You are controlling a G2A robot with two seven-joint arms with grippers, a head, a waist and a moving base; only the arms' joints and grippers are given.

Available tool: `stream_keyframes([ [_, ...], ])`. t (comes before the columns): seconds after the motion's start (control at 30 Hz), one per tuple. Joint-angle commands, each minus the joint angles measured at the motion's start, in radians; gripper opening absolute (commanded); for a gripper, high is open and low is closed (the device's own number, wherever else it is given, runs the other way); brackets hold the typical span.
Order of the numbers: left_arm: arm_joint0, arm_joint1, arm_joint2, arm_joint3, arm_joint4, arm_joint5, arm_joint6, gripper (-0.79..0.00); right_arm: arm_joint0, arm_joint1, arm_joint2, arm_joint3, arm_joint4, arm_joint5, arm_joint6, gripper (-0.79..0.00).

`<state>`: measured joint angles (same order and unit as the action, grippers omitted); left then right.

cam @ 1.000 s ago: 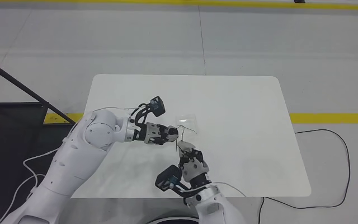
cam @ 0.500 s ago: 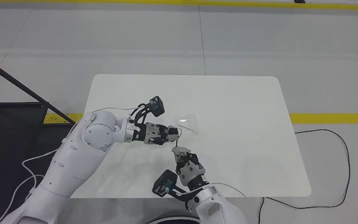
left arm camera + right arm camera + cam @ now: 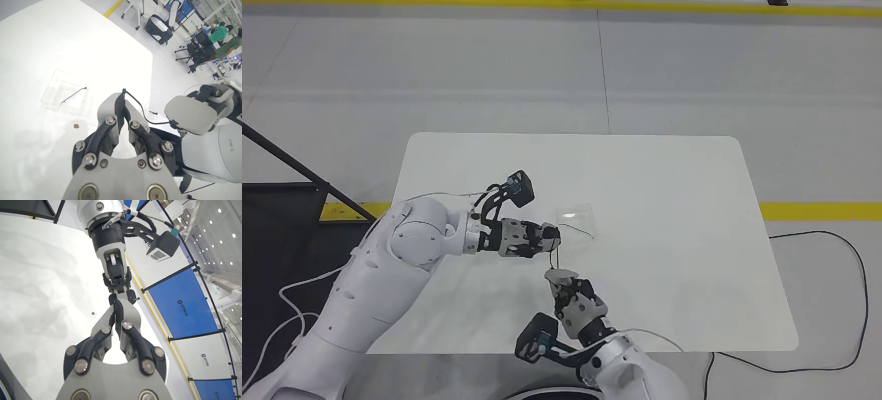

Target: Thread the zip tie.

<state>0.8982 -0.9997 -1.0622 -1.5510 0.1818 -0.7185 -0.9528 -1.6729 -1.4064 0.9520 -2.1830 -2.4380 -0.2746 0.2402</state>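
A thin black zip tie spans the gap between my two grippers above the white table. My left gripper is shut on its head end, which sticks up past the fingertips. The strap curves away to my right gripper, which is shut on the other end. In the top view the tie runs as a short line from the left gripper to the right gripper nearer the table's front edge. The right wrist view has my right gripper closed just below the left gripper.
A clear shallow tray lies on the table beyond the left gripper, with a second black zip tie in it; in the top view the tray sits near the table's middle. A small brown speck lies by the tray.
My right gripper has drawn back toward the table's front edge, away from the left gripper, and the stretch of tie between them has lengthened. The left arm has hardly moved.
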Motion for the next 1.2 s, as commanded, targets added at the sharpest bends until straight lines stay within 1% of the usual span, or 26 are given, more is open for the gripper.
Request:
stream_keyframes([
  [0.0,0.000,0.001,0.001,-0.003,0.004,-0.007,0.002,-0.785,-0.003,-0.002,0.006,-0.006,0.021,0.037,0.010,-0.785],
  [0.1,0.003,0.003,-0.005,-0.007,0.031,-0.026,0.025,-0.785,-0.003,-0.003,0.009,-0.008,0.051,0.074,0.013,-0.785],
  [0.3,0.047,0.007,-0.025,-0.052,0.155,-0.066,0.139,-0.785,-0.005,-0.005,0.015,-0.009,0.085,0.160,0.005,-0.785],
  [0.43,0.091,0.009,-0.047,-0.101,0.275,-0.044,0.237,-0.785,-0.016,-0.006,0.020,-0.015,0.116,0.240,-0.035,-0.785],
  [0.6,0.143,0.008,-0.051,-0.162,0.405,0.017,0.332,-0.785,-0.034,-0.007,0.020,-0.006,0.113,0.362,-0.072,-0.785],
  [0.67,0.152,0.007,-0.047,-0.171,0.426,0.029,0.348,-0.785,-0.034,-0.008,0.016,0.001,0.101,0.391,-0.076,-0.785],
  [0.93,0.161,0.006,-0.043,-0.180,0.449,0.047,0.365,-0.785,-0.019,-0.021,-0.013,0.053,0.001,0.589,-0.041,-0.785],
  [1.03,0.160,0.006,-0.043,-0.179,0.441,0.047,0.361,-0.785,-0.005,-0.024,-0.027,0.075,-0.029,0.611,-0.020,-0.785],
  [1.17,0.160,0.007,-0.044,-0.181,0.424,0.050,0.351,-0.785,0.008,-0.026,-0.038,0.085,-0.042,0.600,-0.006,-0.785],
])
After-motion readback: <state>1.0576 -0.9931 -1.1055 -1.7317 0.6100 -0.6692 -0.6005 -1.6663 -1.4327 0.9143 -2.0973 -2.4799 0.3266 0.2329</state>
